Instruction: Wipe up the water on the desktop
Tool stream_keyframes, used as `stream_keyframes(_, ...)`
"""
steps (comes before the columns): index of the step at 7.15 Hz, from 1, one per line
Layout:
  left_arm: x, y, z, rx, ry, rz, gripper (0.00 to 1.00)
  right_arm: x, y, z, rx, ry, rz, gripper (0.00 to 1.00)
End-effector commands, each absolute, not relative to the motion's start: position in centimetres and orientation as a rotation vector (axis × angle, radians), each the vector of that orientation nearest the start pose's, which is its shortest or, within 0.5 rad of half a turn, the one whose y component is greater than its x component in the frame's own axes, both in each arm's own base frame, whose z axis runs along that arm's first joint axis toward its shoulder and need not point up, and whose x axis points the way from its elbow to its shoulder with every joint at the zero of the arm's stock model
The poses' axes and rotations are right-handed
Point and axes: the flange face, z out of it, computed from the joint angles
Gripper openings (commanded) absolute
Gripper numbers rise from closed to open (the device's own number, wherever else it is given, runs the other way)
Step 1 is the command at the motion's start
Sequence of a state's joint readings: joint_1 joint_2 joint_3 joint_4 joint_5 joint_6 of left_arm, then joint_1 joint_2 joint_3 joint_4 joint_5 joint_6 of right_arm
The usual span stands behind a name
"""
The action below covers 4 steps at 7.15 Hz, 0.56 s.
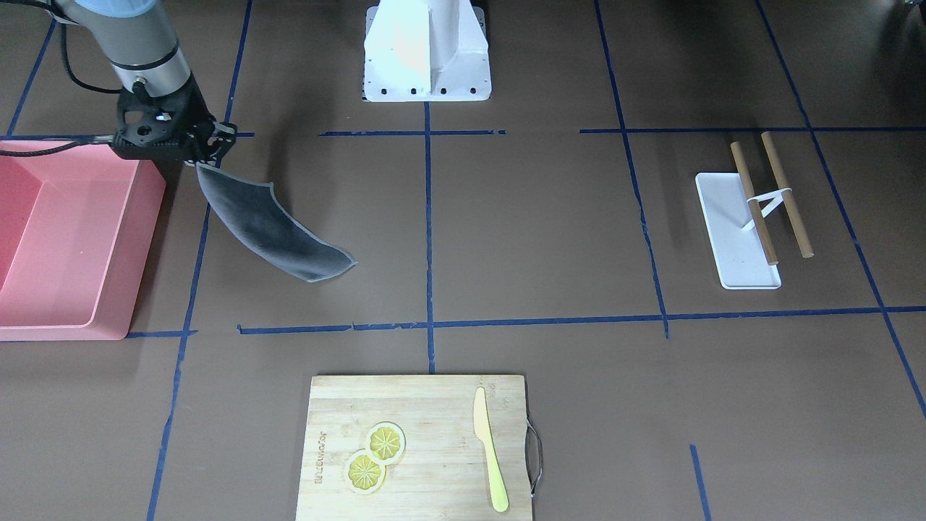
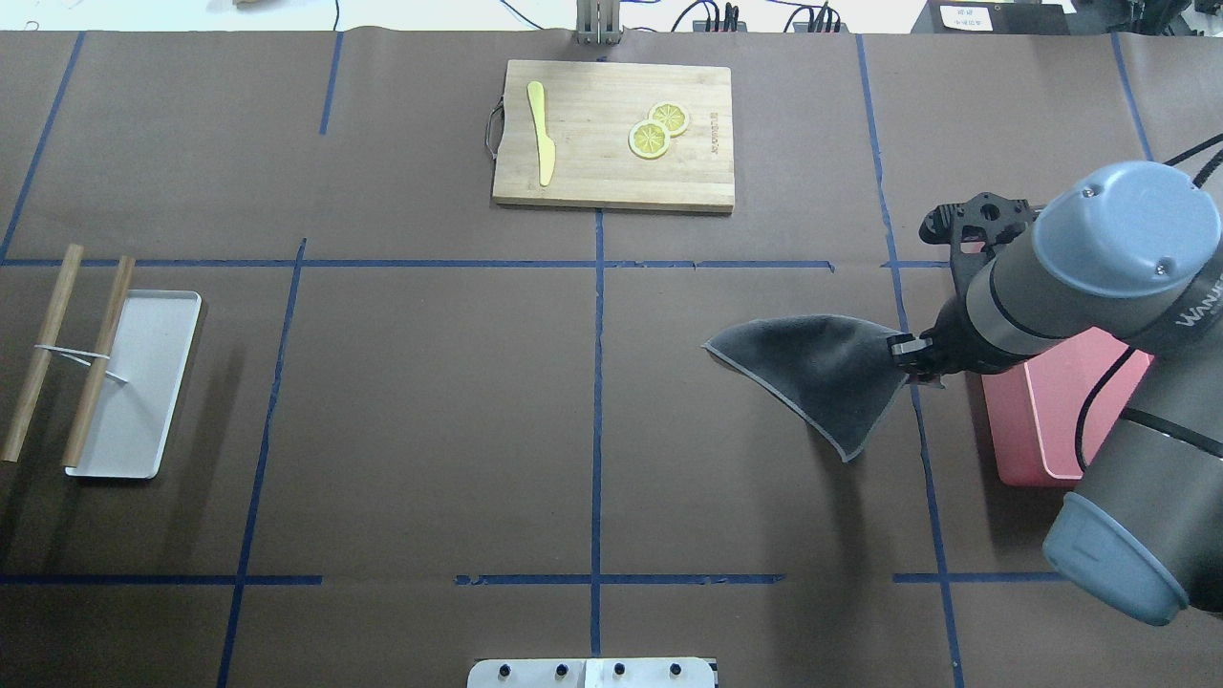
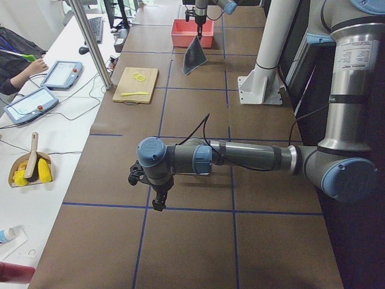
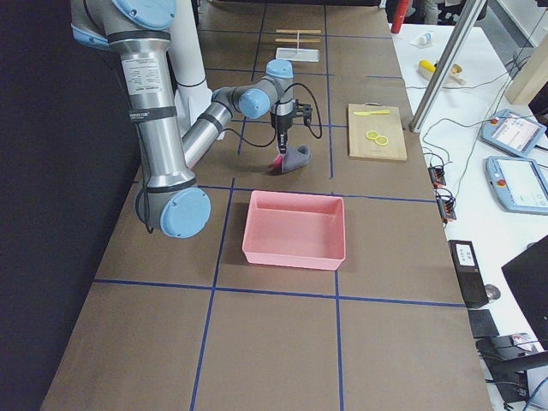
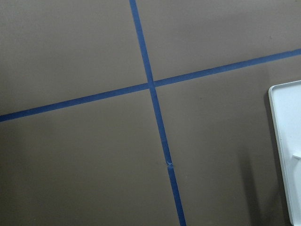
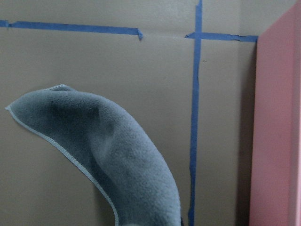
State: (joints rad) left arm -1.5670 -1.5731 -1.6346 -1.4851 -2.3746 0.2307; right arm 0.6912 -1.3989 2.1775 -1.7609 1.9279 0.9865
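- While pinching one corner of grey cloth in right gripper, lets the rest dangle over desktop beside pink bin, likely for dragging flat.
- Cannot tell left gripper spread or closed; hangs well apart.

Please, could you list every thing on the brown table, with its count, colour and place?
desktop: one, brown with blue tape lines, under everything
board: one, light wood, far edge from the robot, centre
lemon slices: two, yellow, overlapping on the board
knife: one, yellow, on the board
tray: one, white, robot's left side
sticks: two, brown, at the tray, joined by a white band
bin: one, pink, robot's right side
cloth: one, grey, hanging beside the bin
right gripper: black, shut on a corner of the cloth
left gripper: black, above the desktop near the tray; open or shut, I cannot tell
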Motion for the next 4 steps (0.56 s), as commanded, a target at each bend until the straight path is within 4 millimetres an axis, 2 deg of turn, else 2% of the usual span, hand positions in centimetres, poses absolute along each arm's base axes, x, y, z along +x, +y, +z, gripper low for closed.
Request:
stream_keyframes(1,-6.0,-48.9,63.2,0.074,0.802,0.211,1.0,-33.1,-37.9,34.0,0.068,-0.636,-0.012,0.0)
stream_keyframes(2,-6.0,-48.9,63.2,0.074,0.804,0.211,1.0,-39.2,-38.5,31.2,0.049,-0.663,0.013,0.0)
stream_keyframes(3,-6.0,-48.9,63.2,0.074,0.804,0.209,1.0,-44.3,-38.7,28.8,0.055,-0.667,0.039,0.0)
stream_keyframes(4,-6.0,-48.9,63.2,0.074,0.804,0.209,1.0,-49.0,-38.6,24.9,0.04,-0.7,0.067,0.0)
